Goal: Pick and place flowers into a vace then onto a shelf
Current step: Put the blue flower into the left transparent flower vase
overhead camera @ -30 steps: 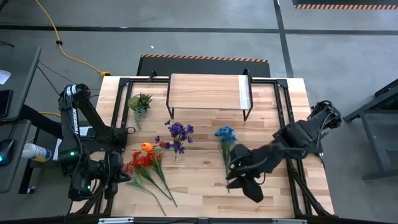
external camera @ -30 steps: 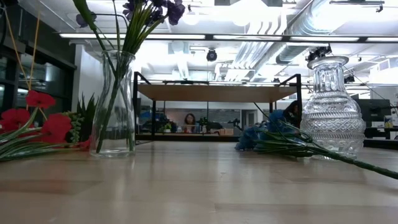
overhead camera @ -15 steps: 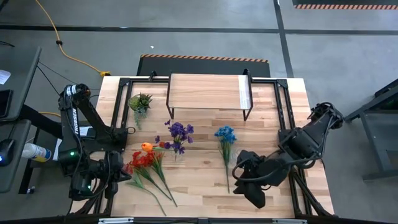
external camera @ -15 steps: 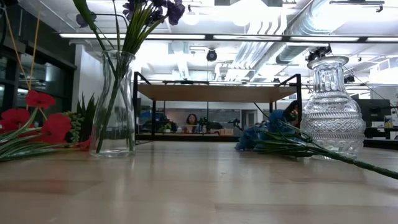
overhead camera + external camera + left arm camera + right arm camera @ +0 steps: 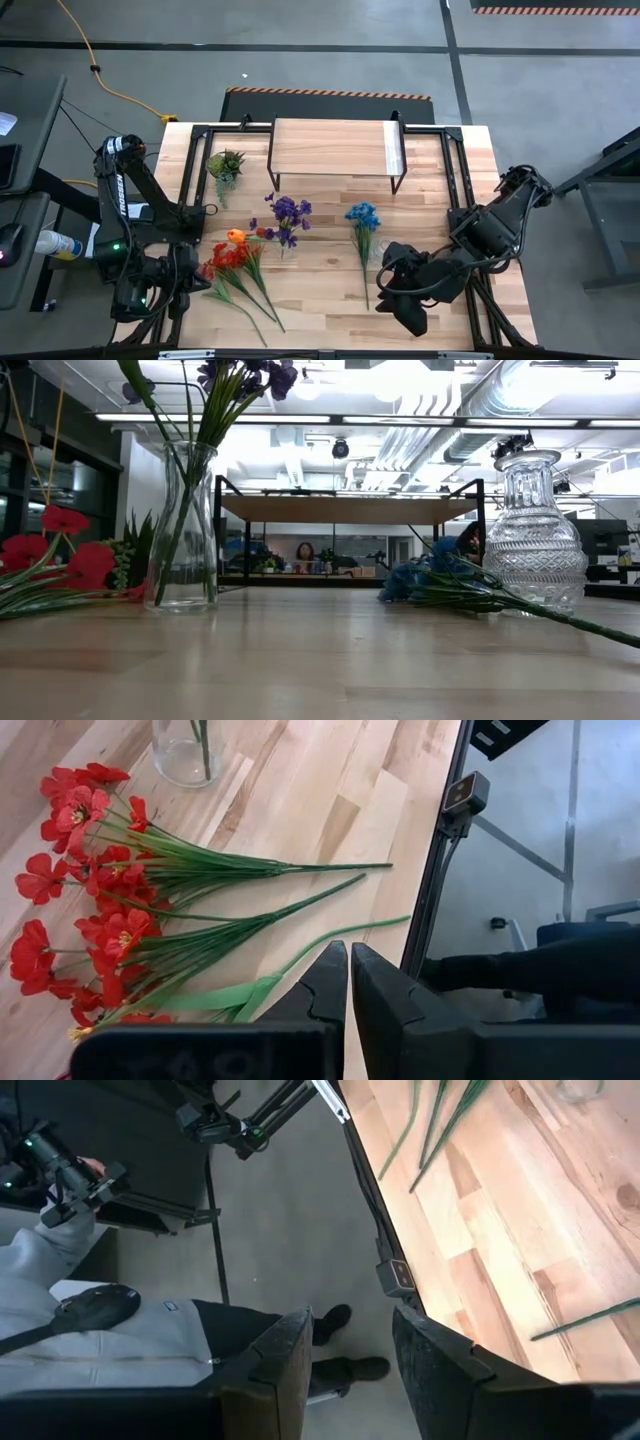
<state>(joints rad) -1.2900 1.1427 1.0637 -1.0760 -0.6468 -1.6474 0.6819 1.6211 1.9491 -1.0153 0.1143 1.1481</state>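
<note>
Purple flowers (image 5: 288, 213) stand in a clear glass vase (image 5: 185, 525) at mid table. Red flowers with one orange bloom (image 5: 235, 262) lie flat at the near left, also seen in the left wrist view (image 5: 110, 910). Blue flowers (image 5: 362, 230) lie flat beside a cut-glass vase (image 5: 540, 530). The shelf (image 5: 335, 148) stands at the far edge. My left gripper (image 5: 350, 990) is shut and holds nothing, just off the red stems at the near left corner (image 5: 185, 283). My right gripper (image 5: 350, 1350) is open with nothing in it, raised over the near right part (image 5: 390, 297), clear of the blue stem.
A small spiky green plant (image 5: 225, 165) sits at the far left. Black frame rails (image 5: 455, 170) run along the table's sides. A person in a grey top (image 5: 110, 1340) stands beyond the near edge. Bare wood lies between the two flower groups and the near edge.
My right gripper has drifted a little toward the table's near right corner, off the blue flowers' stem, rolling about its own axis as it went; over the last half second it has kept still. The flowers and vases lie as before.
</note>
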